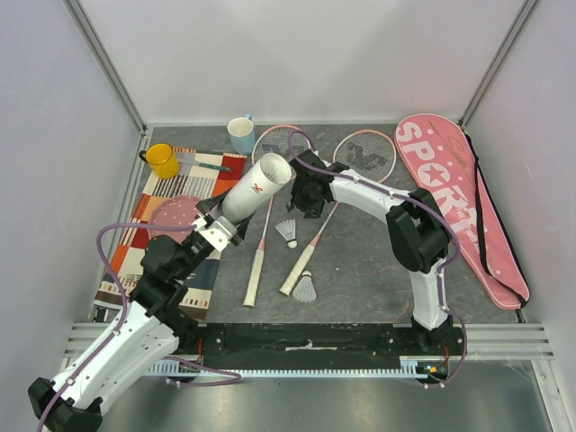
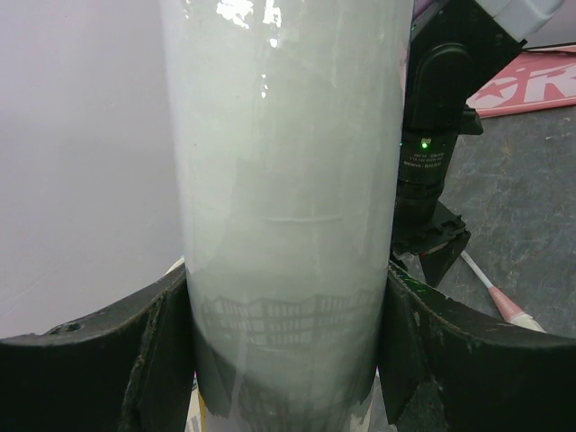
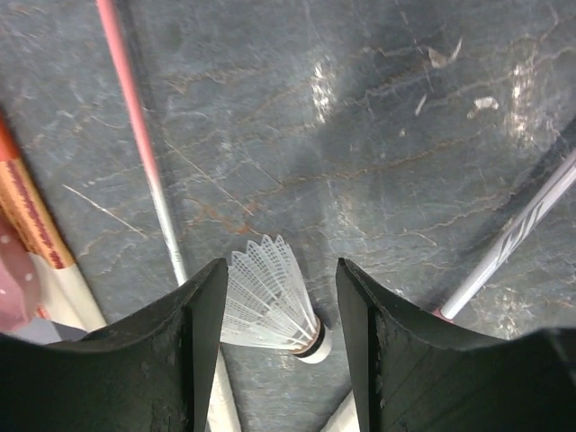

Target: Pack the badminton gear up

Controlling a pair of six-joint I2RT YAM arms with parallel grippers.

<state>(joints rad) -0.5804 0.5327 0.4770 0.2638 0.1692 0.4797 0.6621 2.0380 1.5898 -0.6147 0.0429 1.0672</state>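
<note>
a: beside the white tube (image 1: 255, 187), what worries you most?

b: the right gripper (image 3: 281, 266). its jaws stand apart, one on each side of a shuttlecock (image 3: 270, 310) lying on the table just right of the tube, with nothing pinched yet. if they meet on the feather skirt and not the cork, the feathers crush or it squirts away.

a: and the tube itself?

b: the left gripper (image 1: 223, 219) is clamped round its lower end, so the tube tilts up with its open mouth toward the right arm. held that low it can swing or slip, and the mouth sits close enough to that arm for a knock.

a: counts?

b: one tube. two rackets (image 1: 256, 270) (image 1: 301, 265) just right of the tube, their shafts flanking that shuttlecock. two shuttlecocks on the table, the second shuttlecock (image 1: 306, 288) right of the tube and nearer the arm bases. maybe another inside the tube: a feathery pattern shows through its wall, but i cannot be sure. one pink bag (image 1: 459, 198) well right of the tube. a yellow mug (image 1: 164, 160) and a blue mug (image 1: 241, 135) behind the tube. one striped mat (image 1: 157, 216) to its left.
</note>
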